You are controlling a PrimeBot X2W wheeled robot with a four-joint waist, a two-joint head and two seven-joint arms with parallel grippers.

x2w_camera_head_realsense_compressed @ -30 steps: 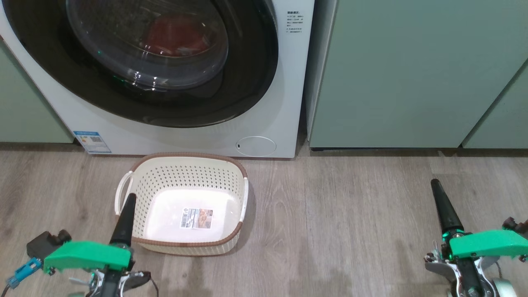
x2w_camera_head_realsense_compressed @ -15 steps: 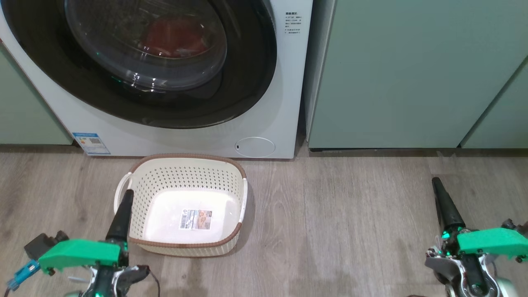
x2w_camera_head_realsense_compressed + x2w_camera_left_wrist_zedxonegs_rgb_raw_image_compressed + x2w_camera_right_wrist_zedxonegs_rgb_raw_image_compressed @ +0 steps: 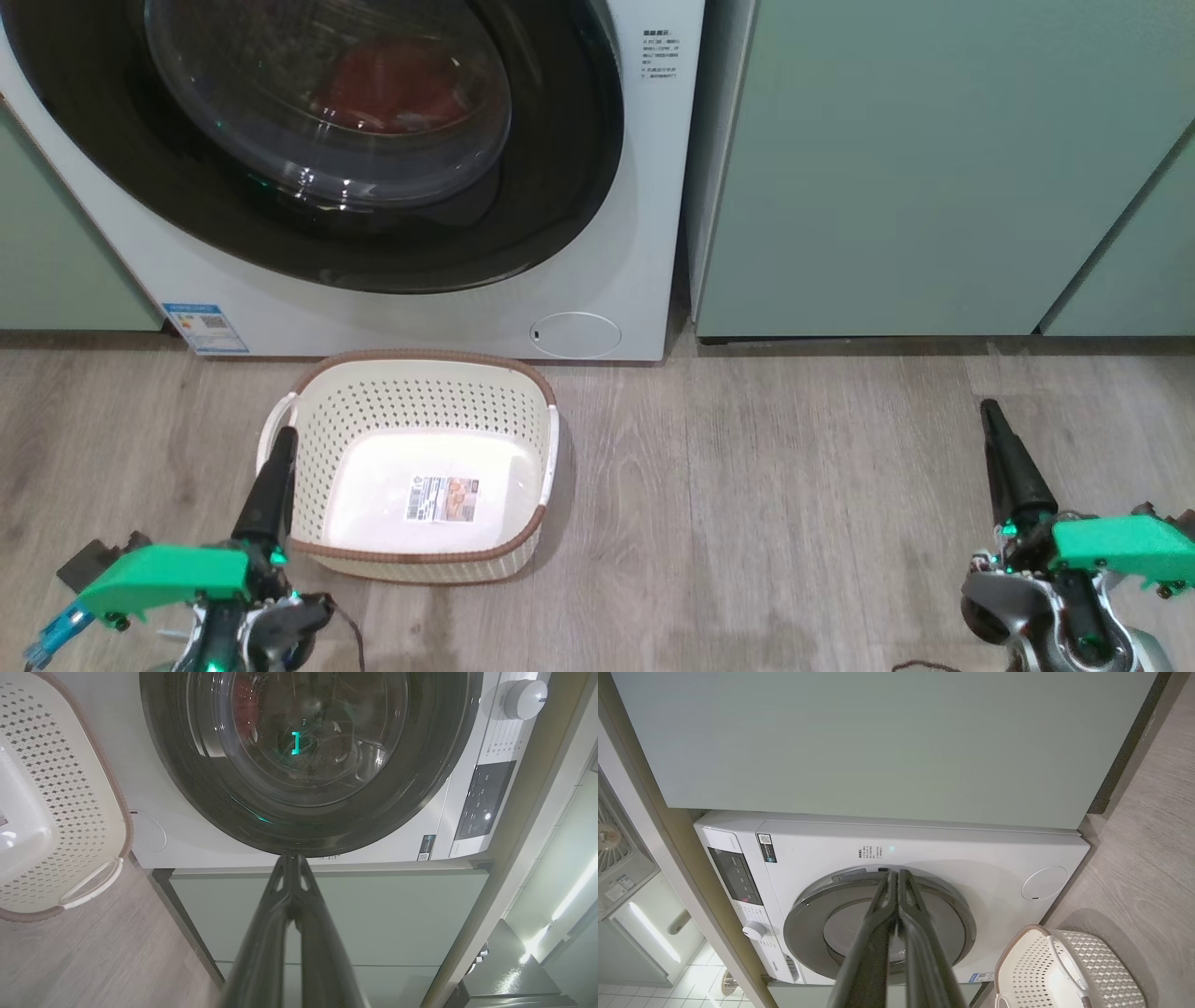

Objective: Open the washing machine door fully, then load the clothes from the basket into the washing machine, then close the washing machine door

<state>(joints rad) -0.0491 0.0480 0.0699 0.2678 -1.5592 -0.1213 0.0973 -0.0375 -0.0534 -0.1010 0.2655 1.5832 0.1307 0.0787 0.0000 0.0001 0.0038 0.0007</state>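
The washing machine door [image 3: 560, 187] was shut, the red clothes [image 3: 392, 79] lying behind its glass [image 3: 261, 131] (dimly seen). The basket [image 3: 420, 359] stood on the floor [image 3: 794, 513] just before the washing machine [image 3: 644, 233]. The left fingers [image 3: 269, 490] and the right fingers [image 3: 1010, 471] were clenched, grasping nothing, well apart.

Looking along the left gripper [image 3: 292, 858], fingers pressed together, toward the washing machine door [image 3: 308, 828], shut against the white washing machine [image 3: 196, 842]. Red clothes [image 3: 243, 697] glimpsed behind the glass. At left, the basket [image 3: 70, 788] on a wood floor [image 3: 103, 961]; below, a pale green cabinet [image 3: 402, 914]; at upper right, a white dial [image 3: 525, 693].
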